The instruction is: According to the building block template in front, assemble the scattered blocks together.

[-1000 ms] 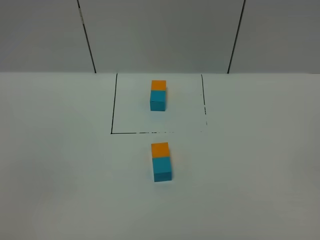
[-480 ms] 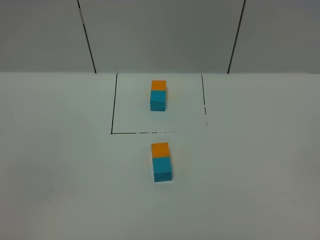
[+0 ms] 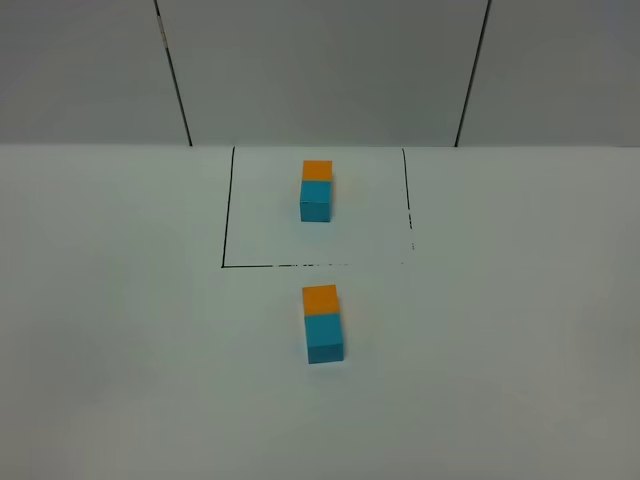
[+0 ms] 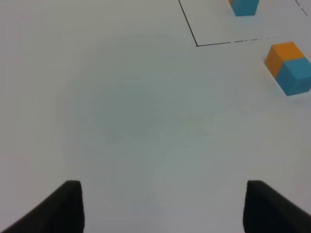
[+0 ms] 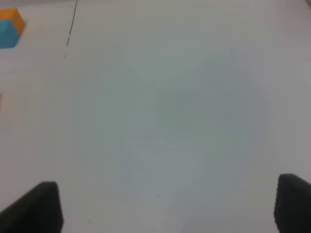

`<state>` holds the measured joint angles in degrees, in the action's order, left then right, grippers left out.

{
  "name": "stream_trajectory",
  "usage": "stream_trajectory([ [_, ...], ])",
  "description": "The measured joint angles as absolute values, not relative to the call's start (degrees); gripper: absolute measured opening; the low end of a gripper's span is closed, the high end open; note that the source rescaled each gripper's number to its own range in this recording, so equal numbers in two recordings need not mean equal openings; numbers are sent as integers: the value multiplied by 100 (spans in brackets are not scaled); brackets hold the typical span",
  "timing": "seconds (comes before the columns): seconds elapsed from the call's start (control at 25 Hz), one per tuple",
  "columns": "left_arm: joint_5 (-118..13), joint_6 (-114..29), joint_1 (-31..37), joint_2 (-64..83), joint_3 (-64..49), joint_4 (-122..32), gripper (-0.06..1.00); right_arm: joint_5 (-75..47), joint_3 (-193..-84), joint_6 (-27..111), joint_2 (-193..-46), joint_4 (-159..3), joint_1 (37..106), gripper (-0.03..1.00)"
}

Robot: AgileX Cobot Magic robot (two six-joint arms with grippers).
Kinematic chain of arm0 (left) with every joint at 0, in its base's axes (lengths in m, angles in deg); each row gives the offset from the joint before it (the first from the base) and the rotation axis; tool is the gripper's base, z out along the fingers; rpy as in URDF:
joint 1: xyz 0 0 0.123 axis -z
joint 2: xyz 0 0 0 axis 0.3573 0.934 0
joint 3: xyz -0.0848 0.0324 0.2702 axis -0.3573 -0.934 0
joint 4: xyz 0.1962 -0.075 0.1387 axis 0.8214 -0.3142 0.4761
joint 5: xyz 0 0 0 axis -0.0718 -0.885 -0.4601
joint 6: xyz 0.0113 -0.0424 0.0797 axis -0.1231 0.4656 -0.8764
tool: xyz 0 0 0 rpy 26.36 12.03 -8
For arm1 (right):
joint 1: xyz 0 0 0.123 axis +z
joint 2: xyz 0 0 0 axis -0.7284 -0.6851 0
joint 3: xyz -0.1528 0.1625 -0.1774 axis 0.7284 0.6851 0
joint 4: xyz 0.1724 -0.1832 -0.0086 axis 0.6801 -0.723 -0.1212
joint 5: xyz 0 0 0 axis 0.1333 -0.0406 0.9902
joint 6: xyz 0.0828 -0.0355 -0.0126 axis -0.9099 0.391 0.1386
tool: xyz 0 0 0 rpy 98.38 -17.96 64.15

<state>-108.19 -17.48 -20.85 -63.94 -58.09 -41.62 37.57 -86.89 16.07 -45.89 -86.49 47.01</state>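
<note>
The building block template is an orange cube (image 3: 317,170) joined to a cyan cube (image 3: 315,200), inside a thin black outline (image 3: 228,210) at the back of the white table. The scattered blocks lie just in front of the outline: the orange cube (image 3: 320,298) touches the cyan cube (image 3: 324,337), orange on the far side, in line like the template. Both show in the left wrist view, orange (image 4: 282,56) and cyan (image 4: 297,75). My left gripper (image 4: 165,208) is open and empty, well left of them. My right gripper (image 5: 165,206) is open and empty over bare table. Neither gripper shows in the exterior view.
The white table (image 3: 120,330) runs back to a grey panelled wall (image 3: 320,70). The right wrist view shows the template pair (image 5: 8,26) at its edge and a stretch of the black outline (image 5: 73,22).
</note>
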Motion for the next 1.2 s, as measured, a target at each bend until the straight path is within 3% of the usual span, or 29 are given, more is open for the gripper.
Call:
stream_trajectory([
  [1.2, -10819, -1755, -2085, -6394, -5809, -4162, 48, 3757, -8689, 1607, -4589, -8649, 4702, 78],
])
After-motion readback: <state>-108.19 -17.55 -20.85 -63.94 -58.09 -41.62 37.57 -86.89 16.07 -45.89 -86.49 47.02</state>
